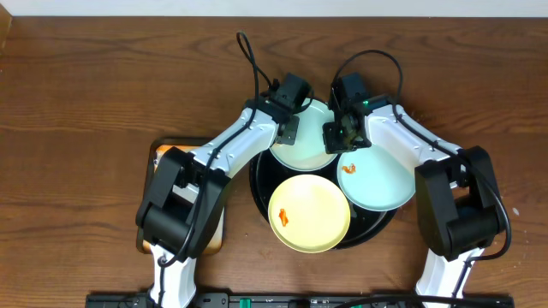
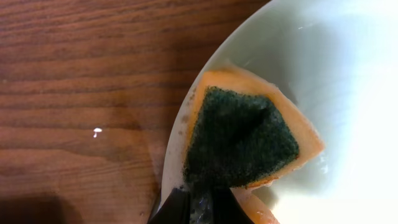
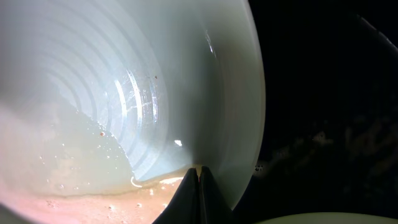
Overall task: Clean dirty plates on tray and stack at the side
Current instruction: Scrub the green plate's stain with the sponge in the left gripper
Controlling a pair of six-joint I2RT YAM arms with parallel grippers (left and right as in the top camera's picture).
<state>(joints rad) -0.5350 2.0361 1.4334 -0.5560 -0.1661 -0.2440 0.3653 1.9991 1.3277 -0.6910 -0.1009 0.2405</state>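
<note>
The round black tray [image 1: 261, 192] holds a pale yellow plate [image 1: 310, 214] at the front and a blue-green plate [image 1: 381, 180] at the right, each with an orange smear. A second blue-green plate [image 1: 306, 141] sits at the tray's back. My left gripper [image 1: 287, 128] is shut on an orange sponge with a green scouring pad [image 2: 242, 137], which presses on that plate's left rim [image 2: 336, 81]. My right gripper [image 1: 336, 137] is shut just inside the plate's right rim [image 3: 200, 171]. The plate's wet inside [image 3: 124, 93] shows in the right wrist view.
A rectangular rust-stained metal tray [image 1: 184, 147] lies at the left, mostly under my left arm. Bare wooden table [image 2: 81, 93] surrounds the black tray. The black tray's floor [image 3: 323, 93] and the right blue-green plate's edge [image 3: 323, 219] show beside the right gripper.
</note>
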